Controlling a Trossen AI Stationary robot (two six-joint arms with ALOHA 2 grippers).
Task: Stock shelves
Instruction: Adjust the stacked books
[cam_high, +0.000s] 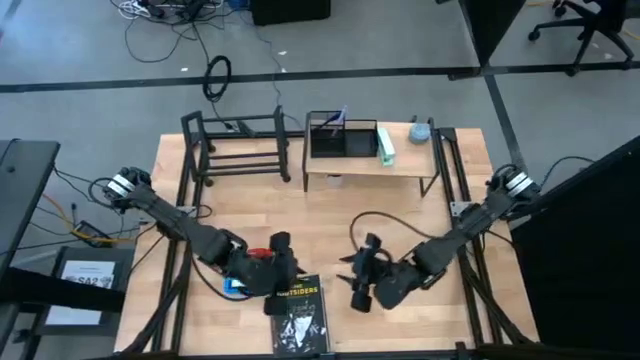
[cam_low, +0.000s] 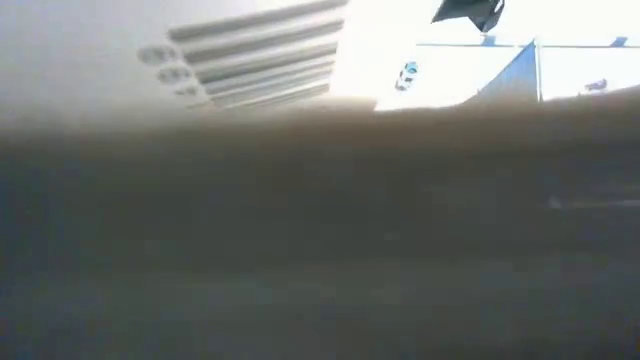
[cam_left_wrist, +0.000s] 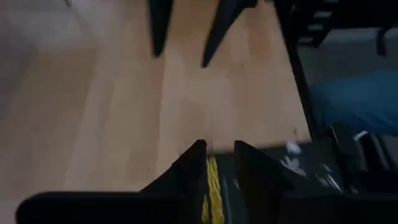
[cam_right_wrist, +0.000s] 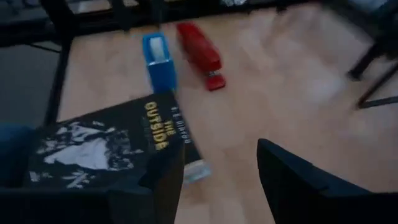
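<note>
A black book (cam_high: 300, 312) with a yellow title lies flat near the table's front edge. My left gripper (cam_high: 284, 272) hovers low over the book's far edge (cam_left_wrist: 214, 177), fingers a narrow gap apart. A red stapler (cam_high: 262, 254) and a blue tape dispenser (cam_high: 235, 287) lie just left of it. My right gripper (cam_high: 360, 280) stands open to the right of the book (cam_right_wrist: 106, 146), nothing between its fingers. At the back stand the black tube-frame rack (cam_high: 235, 150) and the wood-top shelf (cam_high: 400, 163). My left gripper's fingertips (cam_left_wrist: 196, 155) stand at the book's far edge, over the yellow title. I cannot tell whether they touch the cover.
On the wood-top shelf sit a black mesh organizer (cam_high: 340, 138), a green-and-white item (cam_high: 386, 146) and a grey item (cam_high: 421, 131). A small clear object (cam_right_wrist: 196, 171) lies by the book's corner. The low view is blocked by a blurred brown surface. Bare tabletop (cam_high: 330, 215) spans the middle.
</note>
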